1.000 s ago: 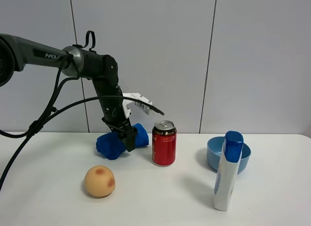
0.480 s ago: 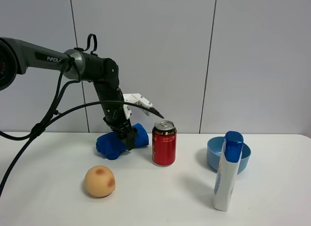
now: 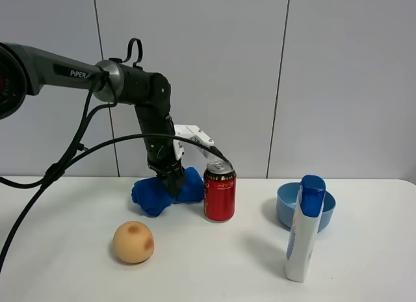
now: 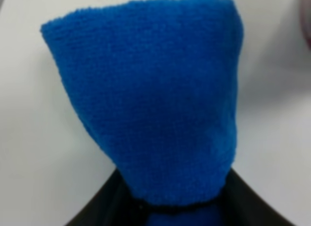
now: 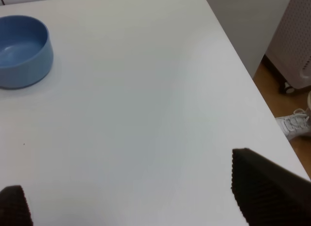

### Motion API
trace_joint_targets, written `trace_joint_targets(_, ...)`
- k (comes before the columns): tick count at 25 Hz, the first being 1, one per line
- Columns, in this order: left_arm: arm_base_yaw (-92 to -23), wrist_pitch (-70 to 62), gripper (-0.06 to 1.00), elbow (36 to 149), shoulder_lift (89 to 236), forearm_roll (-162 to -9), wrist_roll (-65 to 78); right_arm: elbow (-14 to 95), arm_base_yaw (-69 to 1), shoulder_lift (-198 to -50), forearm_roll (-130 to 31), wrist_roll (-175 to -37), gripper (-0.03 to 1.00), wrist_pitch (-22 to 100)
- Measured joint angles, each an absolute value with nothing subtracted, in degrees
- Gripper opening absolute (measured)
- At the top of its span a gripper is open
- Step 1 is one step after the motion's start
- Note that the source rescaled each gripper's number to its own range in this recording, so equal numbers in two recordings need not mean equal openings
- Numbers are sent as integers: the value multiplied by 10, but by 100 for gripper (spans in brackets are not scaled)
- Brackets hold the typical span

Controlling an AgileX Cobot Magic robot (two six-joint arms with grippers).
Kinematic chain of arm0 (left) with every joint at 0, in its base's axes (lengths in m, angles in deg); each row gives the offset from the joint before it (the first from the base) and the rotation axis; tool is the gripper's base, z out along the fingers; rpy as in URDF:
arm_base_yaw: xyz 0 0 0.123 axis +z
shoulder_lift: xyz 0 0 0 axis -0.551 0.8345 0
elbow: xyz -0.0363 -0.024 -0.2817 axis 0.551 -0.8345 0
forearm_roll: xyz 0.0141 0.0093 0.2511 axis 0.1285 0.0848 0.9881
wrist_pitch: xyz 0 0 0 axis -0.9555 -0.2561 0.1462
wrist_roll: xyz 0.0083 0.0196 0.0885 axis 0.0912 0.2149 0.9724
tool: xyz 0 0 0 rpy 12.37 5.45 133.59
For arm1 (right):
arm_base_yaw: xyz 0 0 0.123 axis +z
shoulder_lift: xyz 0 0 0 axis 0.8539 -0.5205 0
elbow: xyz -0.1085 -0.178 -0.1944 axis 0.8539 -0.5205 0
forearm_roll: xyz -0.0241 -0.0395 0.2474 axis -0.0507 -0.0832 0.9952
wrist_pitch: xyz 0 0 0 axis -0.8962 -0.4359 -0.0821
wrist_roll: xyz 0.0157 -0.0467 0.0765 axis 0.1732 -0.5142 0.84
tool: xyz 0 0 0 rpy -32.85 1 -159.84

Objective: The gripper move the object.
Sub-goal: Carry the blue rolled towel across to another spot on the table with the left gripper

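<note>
At centre-left of the high view, the blue towel [image 3: 149, 195] lay low on the white table [image 3: 78, 269]. Its long axis ran left to right, and its right end sat just beside the red can [image 3: 220, 191]. The left gripper [image 3: 174, 185] stood over it from above, clamped across it right of its middle, with cloth bulging past the black fingers [image 4: 104, 209]. The right gripper [image 5: 129, 201], seen only in its own wrist view, was spread wide and empty, so the left arm looked better placed.

Bright even light, faint soft shadows on the white counter [image 3: 214, 266], left wrist view blurry, towel [image 4: 150, 99] out of focus
</note>
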State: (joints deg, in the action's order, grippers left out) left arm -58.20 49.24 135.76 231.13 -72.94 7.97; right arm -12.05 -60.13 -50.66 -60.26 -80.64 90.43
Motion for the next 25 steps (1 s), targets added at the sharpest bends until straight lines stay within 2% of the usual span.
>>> trace_joint_targets(15, -590, 616, 0, 1358, 2034, -669, -192, -121, -601, -507, -603, -806, 100, 904)
trace_joint_targets(25, -662, 621, 0, 1333, 1840, -565, -468, -121, -601, -507, -603, -806, 100, 904)
